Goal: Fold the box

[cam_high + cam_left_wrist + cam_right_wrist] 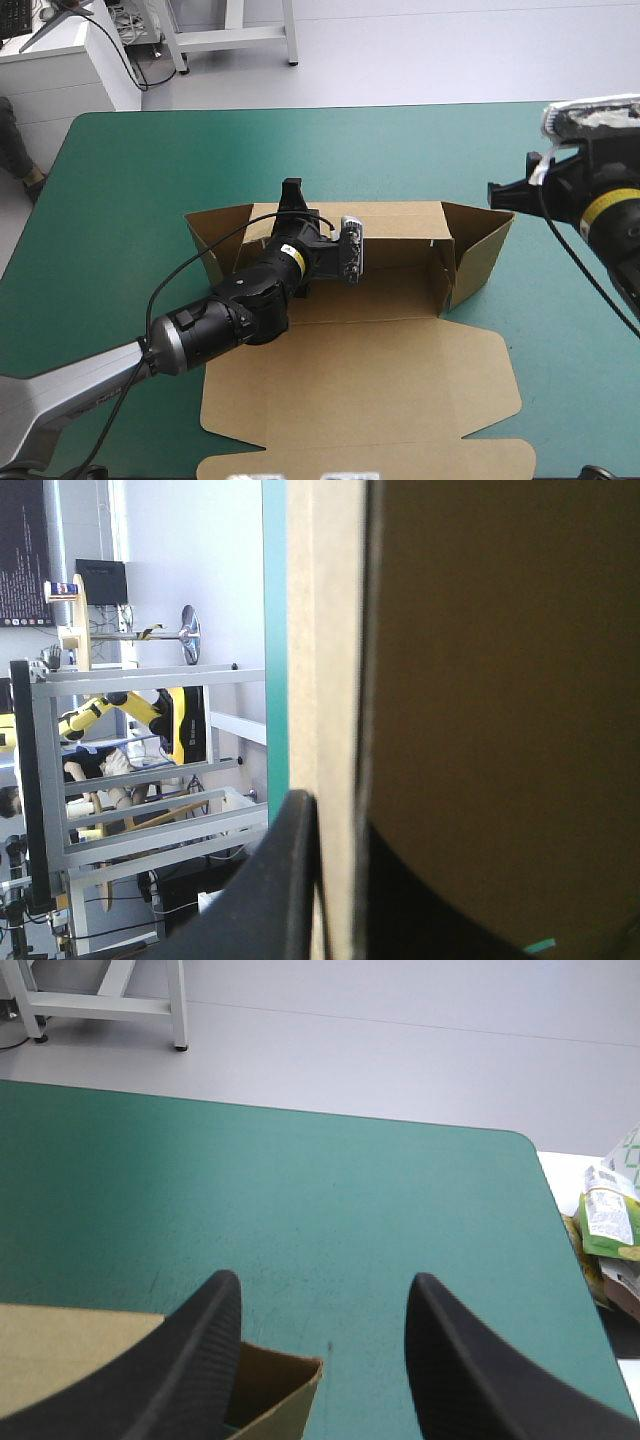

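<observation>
I am watching the box (400, 390) lying on the counter (130, 200), lid flat toward 6 o'clock. My left gripper (292, 195) is pinching its 12 o'clock wall (board clamped tight); my right gripper (325, 1295) is hanging wide at 3 o'clock.

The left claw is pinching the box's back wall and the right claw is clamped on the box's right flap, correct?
Not quite. The left claw does pinch the box's back wall, but the right claw is open, holding nothing, over the teal-green cover beside that flap, as the right wrist view shows.
</observation>
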`<action>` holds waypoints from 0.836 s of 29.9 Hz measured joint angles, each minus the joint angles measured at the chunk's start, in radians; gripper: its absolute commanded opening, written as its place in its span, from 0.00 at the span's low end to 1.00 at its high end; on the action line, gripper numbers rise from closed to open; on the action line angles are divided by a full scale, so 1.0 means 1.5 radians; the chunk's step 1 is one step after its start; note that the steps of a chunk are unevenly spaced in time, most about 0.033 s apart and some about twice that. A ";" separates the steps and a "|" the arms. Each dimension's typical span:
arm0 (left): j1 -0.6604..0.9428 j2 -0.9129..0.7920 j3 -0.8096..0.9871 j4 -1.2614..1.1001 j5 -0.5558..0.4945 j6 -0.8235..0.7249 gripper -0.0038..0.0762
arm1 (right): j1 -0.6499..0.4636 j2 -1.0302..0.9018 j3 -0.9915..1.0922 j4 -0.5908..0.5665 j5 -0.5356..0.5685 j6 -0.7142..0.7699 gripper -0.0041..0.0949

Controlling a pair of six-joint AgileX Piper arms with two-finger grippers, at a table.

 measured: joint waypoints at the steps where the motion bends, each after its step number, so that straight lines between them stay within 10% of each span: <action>1: 0.000 0.000 0.000 0.000 0.000 0.000 0.04 | -0.010 0.018 -0.020 0.003 0.000 -0.010 0.48; 16: 0.000 0.000 0.001 0.000 -0.001 0.000 0.04 | -0.344 0.290 -0.162 0.388 -0.028 -0.319 0.48; 25: 0.000 0.000 0.001 0.000 -0.002 0.000 0.04 | -0.373 0.432 -0.162 0.418 -0.069 -0.403 0.45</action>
